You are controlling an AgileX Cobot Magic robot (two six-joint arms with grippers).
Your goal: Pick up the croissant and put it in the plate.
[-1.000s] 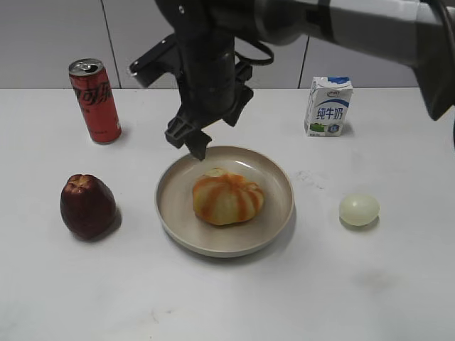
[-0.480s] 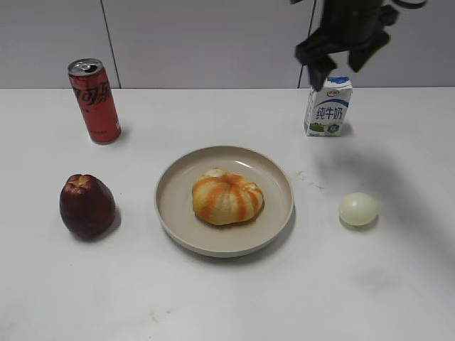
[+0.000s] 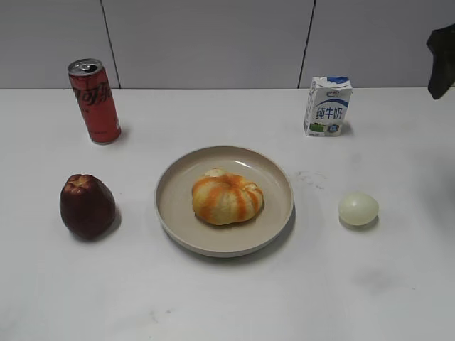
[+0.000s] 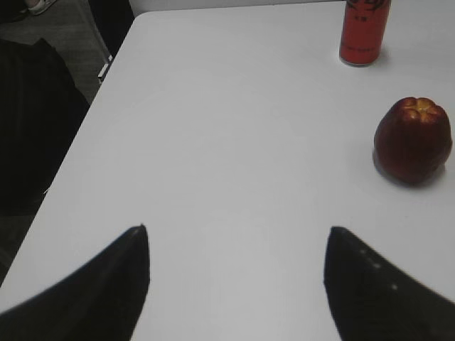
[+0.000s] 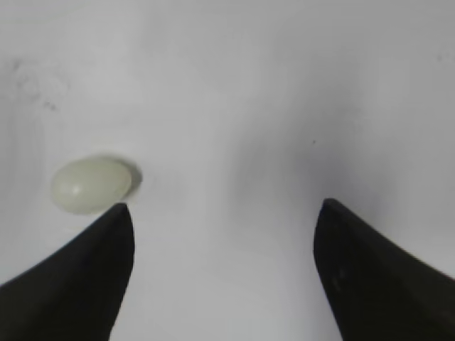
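**Croissant delivered, right arm pulls clear**

A second ago the right arm hung over the far rim of the wide, shallow beige plate (image 3: 178,213); half a second ago it had lifted toward the milk carton (image 3: 328,106). Now we see only a dark sliver of it at the right edge of the exterior view.

The round, puffy orange-and-cream striped croissant (image 3: 227,197) sits in the middle of the plate, unmoved across all three moments, so we judge the placement done and the arm retreating.

Our right gripper (image 5: 222,213) is spread wide and empty above the bare tabletop (image 5: 284,85), with the small pale egg (image 5: 91,185) just beside its left finger. Our left gripper (image 4: 238,238) is likewise wide open, holding nothing, near the tabletop's left edge, with the dark red apple-like fruit (image 4: 412,141) and red soda can (image 4: 365,32) beyond it.
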